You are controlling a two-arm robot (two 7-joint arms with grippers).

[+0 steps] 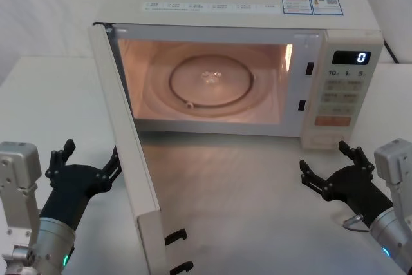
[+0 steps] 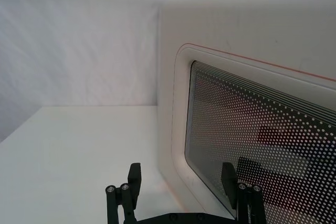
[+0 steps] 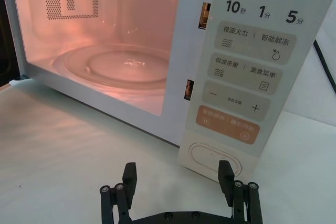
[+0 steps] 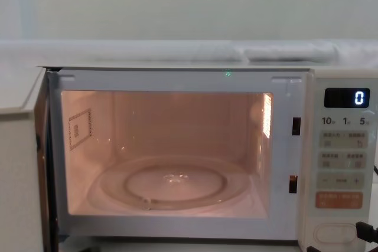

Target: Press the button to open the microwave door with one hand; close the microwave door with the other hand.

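Cream microwave door [image 1: 125,152] swung fully out toward the near left, standing edge-on in the head view, latch hooks [image 1: 175,236] at its near end. Lit cavity exposed behind, glass turntable [image 1: 210,82] bare at its centre, display [image 1: 351,57] reading "0". First half of the task evidently done; closing left to do.

Left hand [image 1: 87,162] low at the near left, just outside the door's outer face, fingers spread apart, holding nothing. In the left wrist view, dotted window glass [image 2: 262,135] close ahead, one fingertip [image 2: 228,174] overlapping the glass, contact impossible to confirm. Probably placed there because a push on that outer face, near the free end, would swing the door back toward the cavity with the most leverage.

Right hand [image 1: 331,169] low at the near right, fingers likewise apart and empty, set on the near side of the key panel. In the right wrist view, pill-shaped button [image 3: 214,158] at the panel's foot, just beyond the fingertips and apart from them, with the orange key [image 3: 228,125] above it. Likely held clear of the door's arc so nothing blocks the closing swing.

White table [image 1: 58,94] carrying the microwave [image 1: 257,14]. Main risk in the closing push: pressing too near the hinge, or off the glass edge, leaving the latch hooks short of the slots [image 1: 305,85].
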